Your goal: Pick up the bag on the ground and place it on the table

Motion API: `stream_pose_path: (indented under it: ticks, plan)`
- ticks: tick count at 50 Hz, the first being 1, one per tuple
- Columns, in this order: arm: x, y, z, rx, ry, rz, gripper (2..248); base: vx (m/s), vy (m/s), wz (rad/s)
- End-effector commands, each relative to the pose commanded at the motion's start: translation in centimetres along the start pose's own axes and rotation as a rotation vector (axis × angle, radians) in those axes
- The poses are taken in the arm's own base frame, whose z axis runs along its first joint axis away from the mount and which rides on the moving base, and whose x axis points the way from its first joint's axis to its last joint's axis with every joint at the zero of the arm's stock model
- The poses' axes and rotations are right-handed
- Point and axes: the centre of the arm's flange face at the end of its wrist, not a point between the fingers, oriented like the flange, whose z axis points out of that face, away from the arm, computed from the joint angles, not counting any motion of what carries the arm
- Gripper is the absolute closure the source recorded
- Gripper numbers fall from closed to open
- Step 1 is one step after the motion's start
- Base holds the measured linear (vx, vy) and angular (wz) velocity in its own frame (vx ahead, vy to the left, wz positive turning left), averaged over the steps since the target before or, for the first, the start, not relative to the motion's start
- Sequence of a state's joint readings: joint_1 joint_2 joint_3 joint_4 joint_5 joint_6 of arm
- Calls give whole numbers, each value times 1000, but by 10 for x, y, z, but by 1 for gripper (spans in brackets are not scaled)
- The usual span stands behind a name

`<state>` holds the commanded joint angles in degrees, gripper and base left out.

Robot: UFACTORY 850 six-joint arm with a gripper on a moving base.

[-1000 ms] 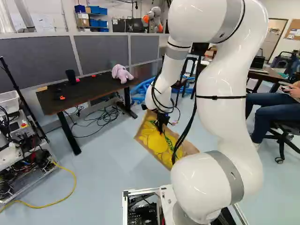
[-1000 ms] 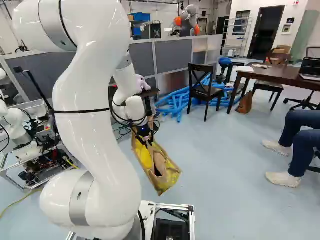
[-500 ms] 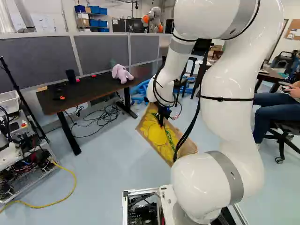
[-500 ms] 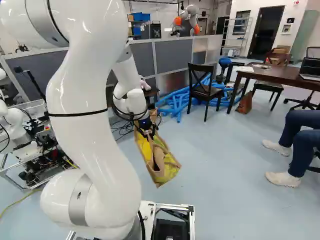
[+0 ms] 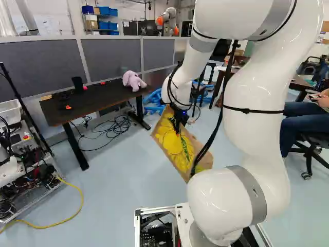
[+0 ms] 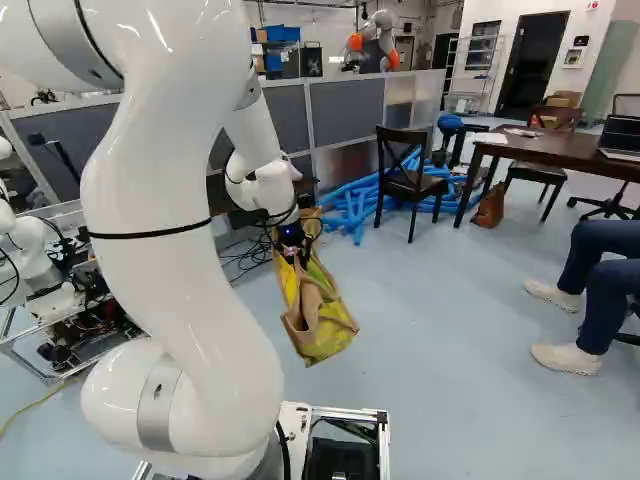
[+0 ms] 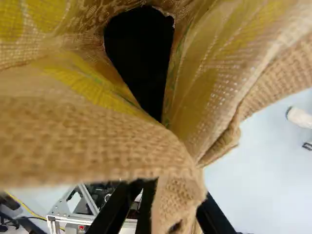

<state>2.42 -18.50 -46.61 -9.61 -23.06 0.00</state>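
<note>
In the left base view my gripper (image 5: 178,125) is shut on the rim of the bag (image 5: 177,148), a tan burlap one with yellow print. The bag hangs tilted from it, and in the right base view the bag (image 6: 322,318) shows its folded opening. In the wrist view burlap passes between the two fingers of the gripper (image 7: 174,210), and the bag (image 7: 83,141) spreads ahead of them around a dark opening. A dark table (image 5: 90,104) stands left of the bag in the left base view, with a pink plush toy (image 5: 133,81) and a black cup on it.
Cables (image 5: 110,128) lie under the dark table by grey partitions (image 5: 110,60). Blue tubes (image 6: 355,205), a chair (image 6: 408,178) and another table (image 6: 560,148) stand farther off. A seated person is at the right. Another robot (image 6: 378,40) is behind the partitions.
The arm has raised the gripper slightly, and the bag has come up with it, its lower end higher in the right base view. The base has not moved.
</note>
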Motion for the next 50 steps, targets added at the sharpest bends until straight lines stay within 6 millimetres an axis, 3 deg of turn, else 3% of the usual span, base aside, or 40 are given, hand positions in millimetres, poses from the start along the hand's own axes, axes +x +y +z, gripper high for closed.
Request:
stream_pose_path:
  ticks: [50]
  plan:
    - [30,9,-75,56,-89,136,229,0,0,0]
